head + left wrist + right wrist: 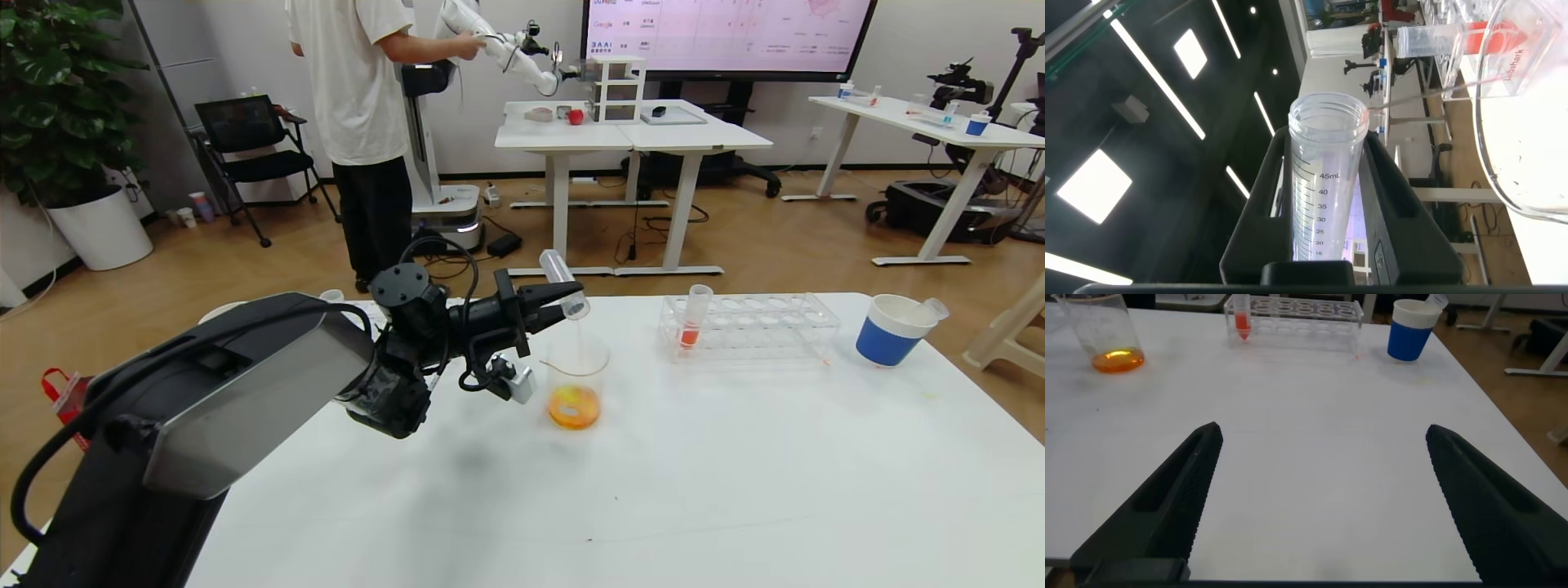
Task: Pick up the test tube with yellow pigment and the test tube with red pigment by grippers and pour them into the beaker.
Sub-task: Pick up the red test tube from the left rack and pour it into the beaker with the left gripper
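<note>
Fingers of the left gripper point(563, 296) pinch an emptied test tube point(565, 283) — tilted over the beaker point(575, 380).

A clear glass beaker point(575, 377) stands upright mid-table, with orange liquid pooled in its bottom. Directly above its rim, a slim, clear, emptied plastic test tube point(564, 282) is tilted mouth-down towards 5 o'clock. At the beaker's 2 o'clock, a slim tube with orange-red liquid point(694, 320) stands upright.

Bright overhead light, soft shadows, perhaps edge-warped
</note>
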You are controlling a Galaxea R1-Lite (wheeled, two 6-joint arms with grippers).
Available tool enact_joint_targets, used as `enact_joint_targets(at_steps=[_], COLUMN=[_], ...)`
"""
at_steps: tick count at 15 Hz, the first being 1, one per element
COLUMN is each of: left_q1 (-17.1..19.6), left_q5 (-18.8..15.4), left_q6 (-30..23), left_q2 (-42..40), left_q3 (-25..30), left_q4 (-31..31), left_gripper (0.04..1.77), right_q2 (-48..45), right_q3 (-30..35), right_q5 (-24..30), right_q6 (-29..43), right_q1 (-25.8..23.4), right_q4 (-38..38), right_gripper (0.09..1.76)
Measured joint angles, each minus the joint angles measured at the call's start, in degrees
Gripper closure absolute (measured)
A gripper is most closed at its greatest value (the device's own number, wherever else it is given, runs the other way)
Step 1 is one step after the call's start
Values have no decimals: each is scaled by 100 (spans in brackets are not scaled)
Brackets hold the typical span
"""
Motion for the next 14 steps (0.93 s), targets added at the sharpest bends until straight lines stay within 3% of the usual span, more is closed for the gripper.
enact_joint_targets(at_steps=[4,6,8,14], left_q1=[6,-33,-90,-239], left_q5=[68,471,1447,5258], left_q6=[-249,-998,-1949,-4576], left_q2=[-20,-63,-134,-664], left_q3=[0,2,28,80], left_q4=[-11,-50,-293,-405], left_gripper=[131,131,131,131], right_q2=[0,0,0,0], right_q3=[0,-2,0,0], right_q5=[0,0,0,0], right_q6=[0,0,0,0], right_q1=[0,0,0,0], right_q4=[0,0,0,0], right_gripper=[11,11,11,11])
